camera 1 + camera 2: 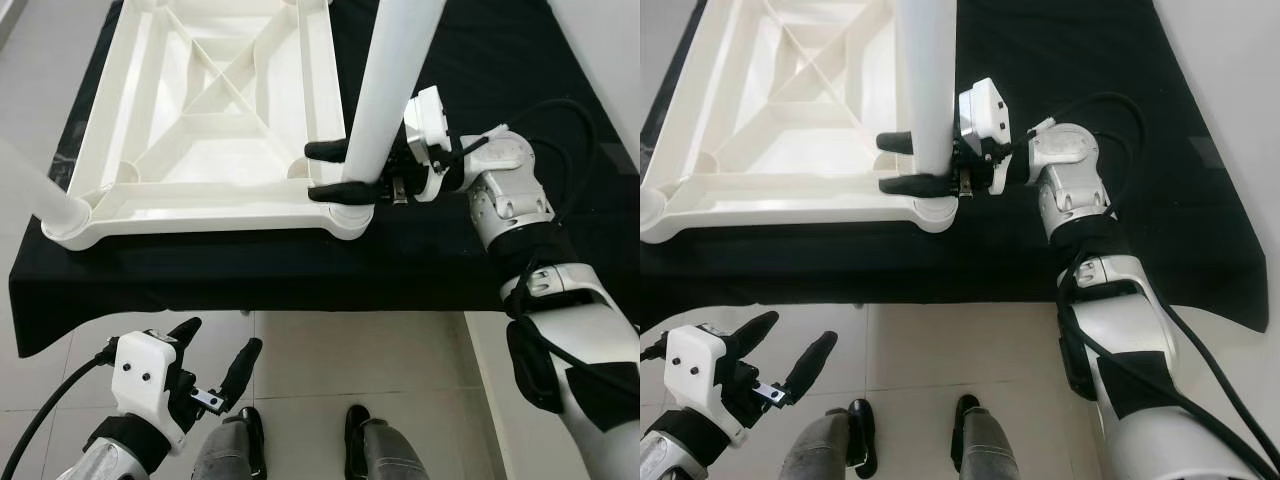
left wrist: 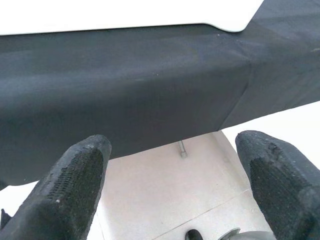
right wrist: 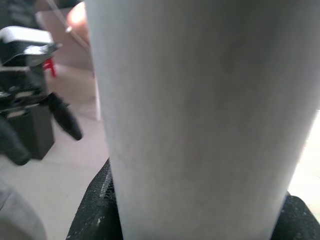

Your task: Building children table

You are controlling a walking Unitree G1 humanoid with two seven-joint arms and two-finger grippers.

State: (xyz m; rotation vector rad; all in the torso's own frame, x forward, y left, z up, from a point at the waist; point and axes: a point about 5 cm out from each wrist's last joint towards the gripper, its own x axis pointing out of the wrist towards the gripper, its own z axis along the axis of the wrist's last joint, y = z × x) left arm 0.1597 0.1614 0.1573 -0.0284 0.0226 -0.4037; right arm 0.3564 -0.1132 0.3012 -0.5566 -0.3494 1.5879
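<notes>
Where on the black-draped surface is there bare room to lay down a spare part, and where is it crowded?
Free: the black cloth strip between the upturned white tabletop and the near edge, and the wide stretch beyond the right arm. Crowded: the near right corner, where the right gripper clamps the white leg. The left gripper hangs open over the floor.

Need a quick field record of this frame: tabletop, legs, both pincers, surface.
tabletop: white tabletop lies underside up on the black cloth
near-right leg: white leg stands in the near-right corner socket
near-left leg: second leg seated at the near-left corner
right pincer: right pincer shut on the white leg, low, just above the socket
left pincer: left pincer open, holding nothing, below the cloth edge over the tiled floor
</notes>
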